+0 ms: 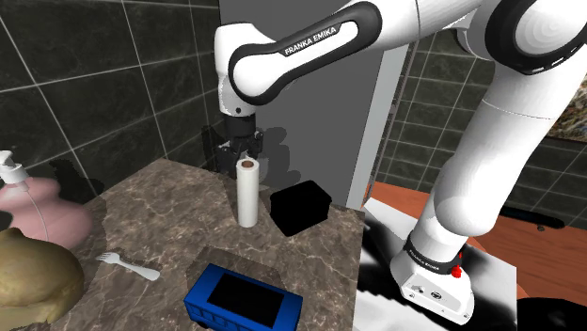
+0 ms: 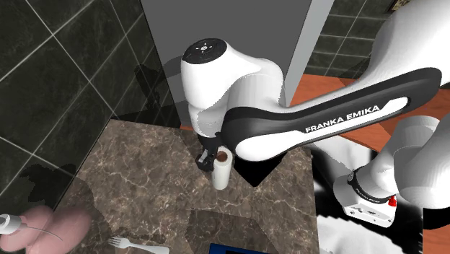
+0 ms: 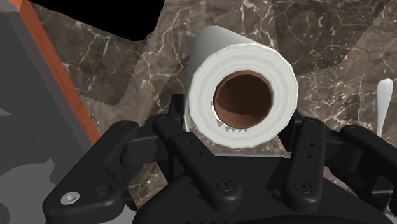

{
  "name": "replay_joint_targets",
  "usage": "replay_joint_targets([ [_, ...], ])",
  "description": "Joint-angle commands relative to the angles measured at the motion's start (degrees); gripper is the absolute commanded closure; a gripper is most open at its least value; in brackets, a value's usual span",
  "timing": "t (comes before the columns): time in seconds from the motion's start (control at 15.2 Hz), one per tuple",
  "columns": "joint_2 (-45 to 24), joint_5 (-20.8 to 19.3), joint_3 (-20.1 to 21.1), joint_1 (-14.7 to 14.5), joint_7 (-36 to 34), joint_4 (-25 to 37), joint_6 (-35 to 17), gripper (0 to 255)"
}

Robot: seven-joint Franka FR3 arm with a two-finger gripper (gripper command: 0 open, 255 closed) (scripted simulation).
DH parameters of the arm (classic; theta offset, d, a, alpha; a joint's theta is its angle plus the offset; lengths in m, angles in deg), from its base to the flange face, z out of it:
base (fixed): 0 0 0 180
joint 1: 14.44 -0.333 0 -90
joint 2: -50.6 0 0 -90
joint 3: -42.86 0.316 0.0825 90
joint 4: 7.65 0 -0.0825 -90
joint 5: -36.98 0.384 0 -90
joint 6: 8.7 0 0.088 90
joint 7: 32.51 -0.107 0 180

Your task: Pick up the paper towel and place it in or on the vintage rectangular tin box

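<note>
While the paper towel (image 1: 247, 193) stands upright on the marble counter (image 1: 160, 209), my gripper (image 3: 238, 116) clasps its top; grasp made, I judge, so next comes a straight lift, then carrying toward the blue tin box (image 1: 243, 299).

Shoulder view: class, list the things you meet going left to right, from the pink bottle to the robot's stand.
pink bottle → fork → paper towel → black box → stand
</note>
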State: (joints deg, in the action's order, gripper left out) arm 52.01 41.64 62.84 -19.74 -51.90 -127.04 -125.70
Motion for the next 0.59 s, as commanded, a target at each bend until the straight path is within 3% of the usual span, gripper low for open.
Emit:
replay_joint_targets([
  [0.0, 0.75, 0.21, -0.1, 0.08, 0.16, 0.9, 1.63, 255],
  [0.53, 2.29, 0.54, -0.31, 0.21, 0.17, 5.48, 7.69, 255],
])
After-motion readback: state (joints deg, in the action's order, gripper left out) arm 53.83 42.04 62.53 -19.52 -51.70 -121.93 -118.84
